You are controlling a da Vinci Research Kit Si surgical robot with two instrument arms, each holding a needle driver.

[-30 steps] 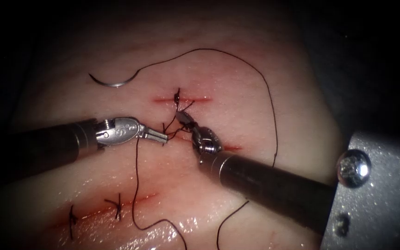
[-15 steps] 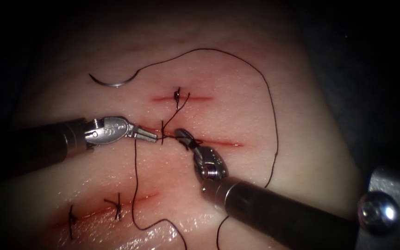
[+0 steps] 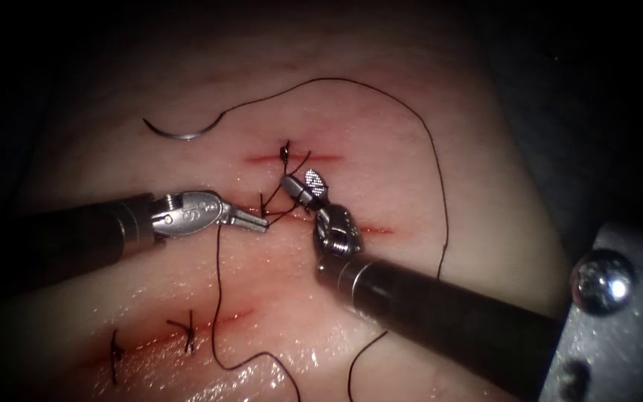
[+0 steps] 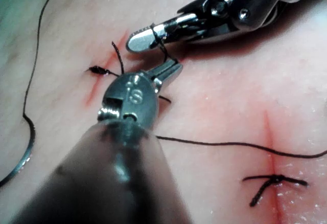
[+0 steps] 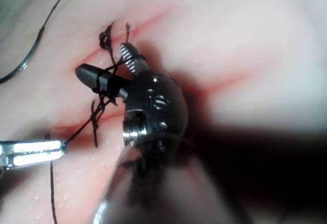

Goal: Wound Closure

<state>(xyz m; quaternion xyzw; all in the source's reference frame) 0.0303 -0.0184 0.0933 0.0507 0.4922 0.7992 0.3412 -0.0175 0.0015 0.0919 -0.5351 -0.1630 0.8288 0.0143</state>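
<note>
The curved needle [image 3: 180,134] lies free on the tissue [image 3: 381,141], up and left of the cuts, held by neither tool and not in the tissue. Its thread [image 3: 433,149] arcs round the right side. My left tool [image 3: 260,222] is shut on a thread strand beside the middle cut [image 3: 373,228]. The right tool [image 3: 304,184] stands open between the upper and middle cuts, with dark thread looped round one jaw. The left wrist view has the left tool [image 4: 172,69] pinching thread just under the right tool [image 4: 148,36]. In the right wrist view the right tool [image 5: 110,66] gapes with thread wound on its darker jaw.
A knot [image 3: 284,153] sits on the short upper cut. The lower-left cut [image 3: 228,318] carries tied stitches [image 3: 187,330] with short ends. A loose strand [image 3: 217,298] hangs down from the left tool. A metal bracket with a screw [image 3: 600,281] stands at the right edge.
The right tool dipped to the middle cut, then came back up toward the upper cut and its jaws opened. The left tool stayed shut on the thread and shifted only slightly.
</note>
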